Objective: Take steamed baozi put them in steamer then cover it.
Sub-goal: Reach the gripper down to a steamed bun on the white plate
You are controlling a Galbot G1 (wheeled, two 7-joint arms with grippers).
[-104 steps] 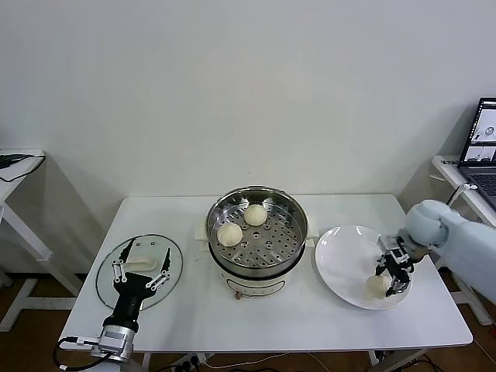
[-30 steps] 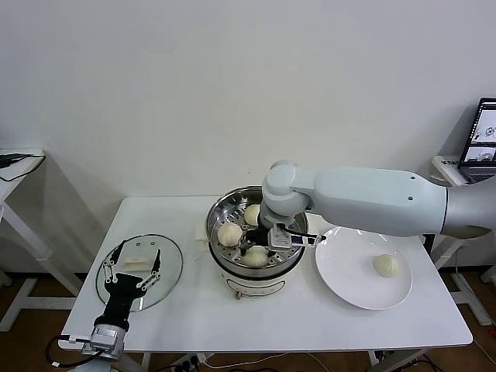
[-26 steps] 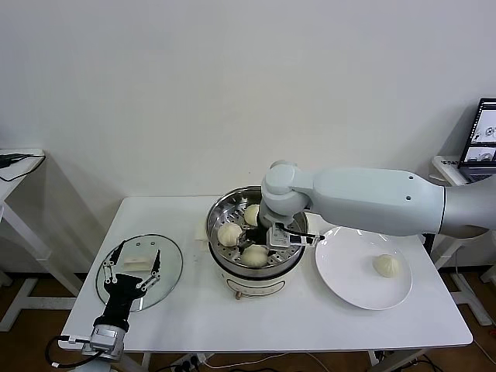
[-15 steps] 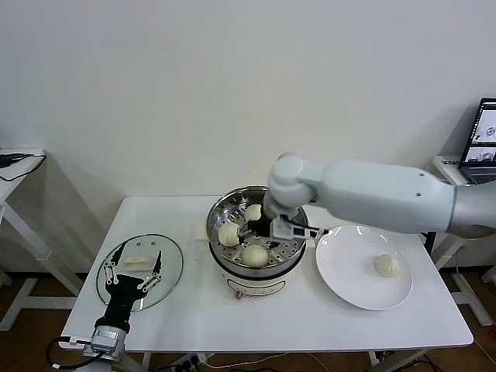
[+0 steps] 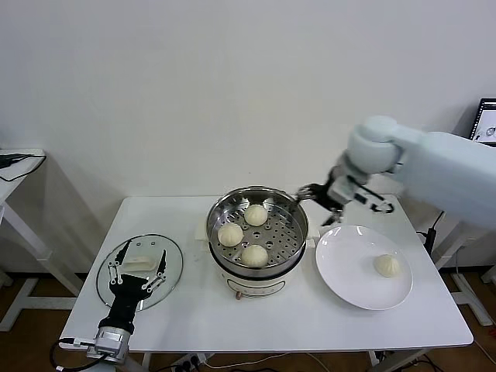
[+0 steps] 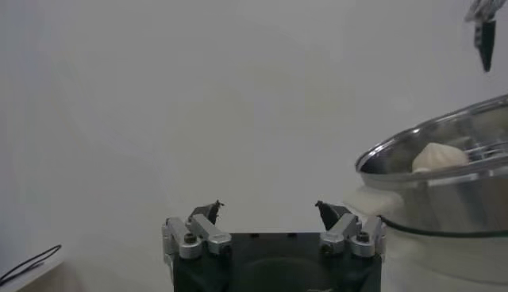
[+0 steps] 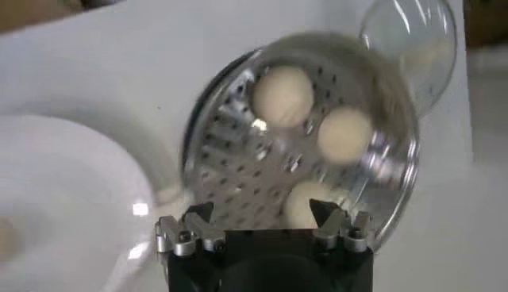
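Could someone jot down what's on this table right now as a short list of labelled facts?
Buns in steamer: three baozi on the perforated tray of the steamer
Buns on plate: one, on the white plate
Cover: glass lid flat on the table, off the steamer
Right gripper: open, empty, raised between steamer and plate
Left gripper: open, over the lid

Lab-like test room, bare white wall (image 5: 194,85), white table (image 5: 194,310), laptop (image 5: 487,124)

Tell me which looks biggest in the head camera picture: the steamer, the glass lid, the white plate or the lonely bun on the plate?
1. steamer and white plate: look alike, unsure.
2. glass lid
3. bun on the plate
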